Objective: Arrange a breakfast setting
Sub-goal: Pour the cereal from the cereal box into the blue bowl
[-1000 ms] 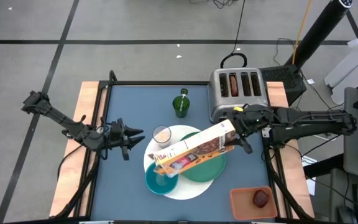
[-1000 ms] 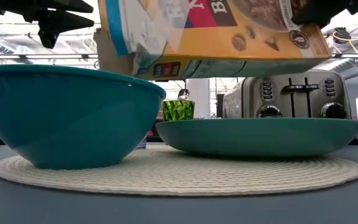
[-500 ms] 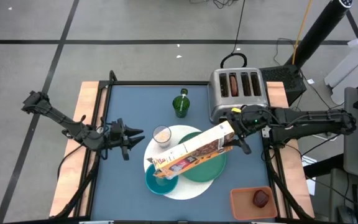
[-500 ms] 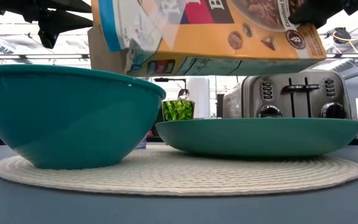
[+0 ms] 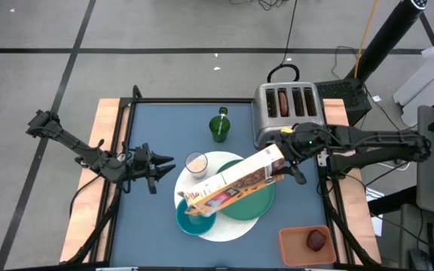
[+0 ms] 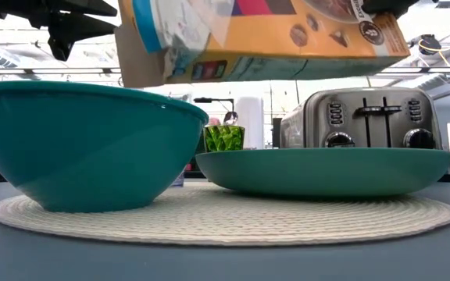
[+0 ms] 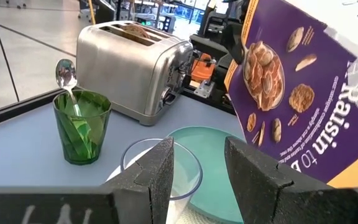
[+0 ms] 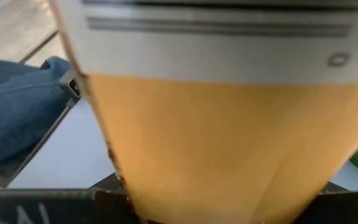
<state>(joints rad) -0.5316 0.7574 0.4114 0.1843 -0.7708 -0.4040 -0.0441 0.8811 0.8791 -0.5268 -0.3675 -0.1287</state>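
Observation:
A purple and yellow cereal box (image 5: 232, 184) hangs slanted over the white round disc (image 5: 236, 226), with my right gripper (image 5: 286, 160) shut on it. Its lower end hovers above the teal bowl (image 5: 191, 219), beside the green plate (image 5: 256, 202). The clear milk glass (image 5: 196, 162) stands at the disc's far left rim. The spoon (image 7: 65, 76) stands in a green glass (image 5: 219, 129). Something brown sits in a toaster slot (image 5: 282, 102). My left gripper (image 5: 159, 168) waits open at the table's left, pointing at the milk glass (image 7: 166, 168). My right gripper pinches the cereal box between its two fingers at the box's upper end (image 5: 274, 159), the end toward the toaster. It reaches in from the table's right, slanting down. The box (image 8: 229, 143) is lifted clear and tilted, its other end (image 6: 158, 43) lower, above the bowl.
A steel toaster (image 5: 289, 113) stands at the far right of the table. An orange tray (image 5: 288, 245) at the near right corner holds the dark-red fruit (image 5: 316, 239). Bare blue table (image 5: 157, 124) lies at the far left.
My right gripper has risen a little with the cereal box. The box stays tilted, and its lower end now stands higher above the teal bowl.

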